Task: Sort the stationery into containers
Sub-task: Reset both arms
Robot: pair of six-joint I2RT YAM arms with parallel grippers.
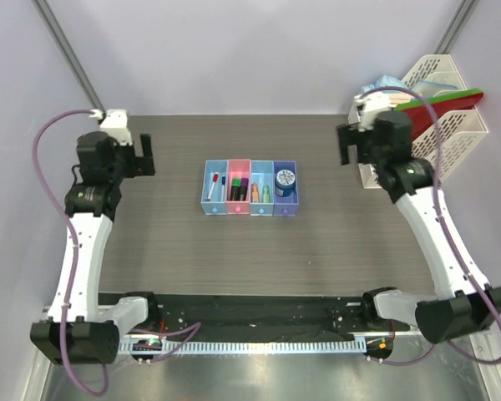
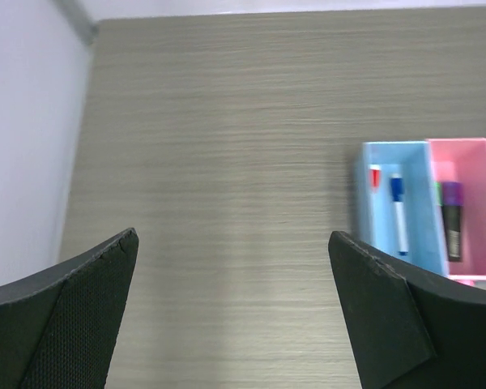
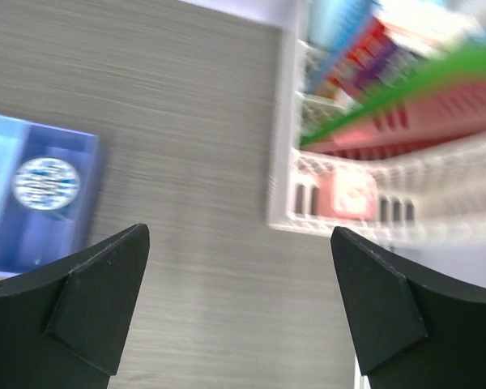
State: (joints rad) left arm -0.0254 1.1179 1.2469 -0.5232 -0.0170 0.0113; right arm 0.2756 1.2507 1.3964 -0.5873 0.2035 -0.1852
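The row of four bins [image 1: 250, 209] stands mid-table. In the top view the left light blue bin holds a red-capped and a blue-capped pen [image 1: 215, 185]. The pink bin holds highlighters [image 1: 238, 185]. The third bin holds orange and pale-green bits [image 1: 260, 192]. The purple-blue bin holds the blue roll [image 1: 285, 181]. My left gripper [image 1: 148, 154] is open and empty, left of the bins. Its wrist view [image 2: 233, 237] shows the pens [image 2: 398, 207] and a purple highlighter [image 2: 451, 219]. My right gripper [image 1: 346, 144] [image 3: 240, 231] is open and empty, right of the bins. The roll also shows in the right wrist view [image 3: 46, 182].
A white lattice file rack [image 1: 455, 134] with red and green folders [image 1: 442, 100] stands at the back right, just behind my right gripper; it also fills the upper right of the right wrist view [image 3: 348, 190]. A wall runs along the table's left edge [image 2: 24, 146].
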